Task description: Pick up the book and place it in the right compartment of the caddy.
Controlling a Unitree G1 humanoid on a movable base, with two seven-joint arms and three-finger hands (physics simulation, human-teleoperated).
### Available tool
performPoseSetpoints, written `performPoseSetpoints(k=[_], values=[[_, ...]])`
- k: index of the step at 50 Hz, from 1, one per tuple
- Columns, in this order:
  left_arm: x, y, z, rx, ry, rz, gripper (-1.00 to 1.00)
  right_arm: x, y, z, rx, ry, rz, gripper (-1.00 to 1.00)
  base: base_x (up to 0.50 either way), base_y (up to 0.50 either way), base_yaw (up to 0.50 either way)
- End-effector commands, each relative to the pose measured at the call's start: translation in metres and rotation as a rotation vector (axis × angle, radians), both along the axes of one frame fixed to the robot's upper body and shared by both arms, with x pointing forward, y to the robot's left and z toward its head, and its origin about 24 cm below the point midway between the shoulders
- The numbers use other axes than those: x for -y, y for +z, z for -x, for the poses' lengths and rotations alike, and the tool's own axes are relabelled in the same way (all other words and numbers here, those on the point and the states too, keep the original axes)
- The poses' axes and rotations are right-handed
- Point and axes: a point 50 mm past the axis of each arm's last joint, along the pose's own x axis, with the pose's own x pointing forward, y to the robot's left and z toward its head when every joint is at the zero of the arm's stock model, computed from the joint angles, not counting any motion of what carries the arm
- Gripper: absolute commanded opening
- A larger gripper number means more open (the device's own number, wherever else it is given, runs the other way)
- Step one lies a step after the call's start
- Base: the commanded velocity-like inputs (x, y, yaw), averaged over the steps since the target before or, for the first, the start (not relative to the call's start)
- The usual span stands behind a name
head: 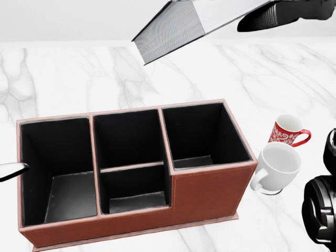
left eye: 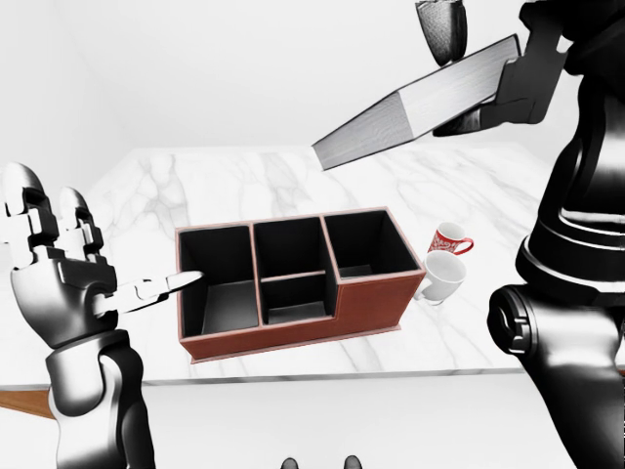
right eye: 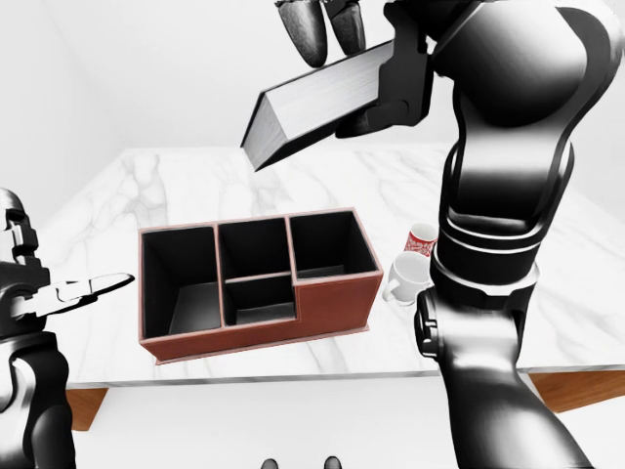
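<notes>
White marble-patterned counter (head: pixel 79 73) against a plain white wall; wooden underside shows at the counter's near corners in the eye views. Reddish-brown leather caddy with black lining (head: pixel 210 191) sits mid-counter, closer to the near edge, long side parallel to that edge. It has a large left compartment, a middle section split in two by a low divider, and a right compartment (head: pixel 199 137), which has nothing in it. Thick grey hardcover book with pale page edges (left eye: pixel 410 112) is up in the air, well above the caddy, tilted with its free end down toward the left of the view. Right hand (left eye: pixel 518 83) grips the book's upper end, fingers closed round it, arm raised high. Left hand (left eye: pixel 59 278) hovers off the caddy's left end, fingers spread wide, holding nothing; one fingertip (head: pixel 11 170) reaches just to the caddy's left wall, contact unclear. Red ceramic mug with white pattern (head: pixel 286 131) and plain white ceramic mug (head: pixel 278 167) stand just beside the caddy's right end, toward the counter's right edge, close together, white one nearer the near edge.
</notes>
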Motion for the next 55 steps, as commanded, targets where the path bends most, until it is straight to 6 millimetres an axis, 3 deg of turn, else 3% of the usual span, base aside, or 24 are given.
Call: performPoseSetpoints(k=[1, 6, 10, 15, 21, 30, 44, 55], values=[[0.001, -0.001, 0.000, -0.006, -0.002, -0.001, 1.00, -0.028, 0.006, -0.033, -0.142, 0.103, -0.064, -1.00, 0.00, 0.00, 0.00], [0.001, -0.003, 0.000, -0.012, -0.003, -0.001, 1.00, -0.027, -0.013, -0.048, -0.237, 0.080, -0.016, -1.00, 0.00, 0.00, 0.00], [0.001, -0.004, -0.001, -0.020, -0.003, 0.000, 1.00, -0.023, -0.035, -0.067, -0.323, -0.021, 0.034, -1.00, 0.00, 0.00, 0.00], [0.001, -0.004, 0.000, -0.018, -0.003, 0.000, 1.00, -0.020, -0.055, -0.077, -0.351, -0.161, 0.110, -1.00, 0.00, 0.00, 0.00], [0.001, -0.004, -0.001, -0.019, -0.003, 0.000, 1.00, -0.016, -0.069, -0.079, -0.340, -0.273, 0.158, -1.00, 0.00, 0.00, 0.00], [0.002, -0.004, -0.001, -0.019, -0.003, -0.001, 1.00, -0.008, -0.071, -0.085, -0.356, -0.348, 0.149, -1.00, 0.00, 0.00, 0.00], [0.002, -0.003, -0.001, -0.016, -0.004, -0.002, 1.00, -0.008, -0.106, -0.092, -0.458, -0.326, 0.143, -1.00, 0.00, 0.00, 0.00], [0.002, -0.003, -0.002, -0.015, -0.005, -0.003, 1.00, -0.005, -0.119, -0.089, -0.475, -0.327, 0.144, -1.00, 0.00, 0.00, 0.00]])
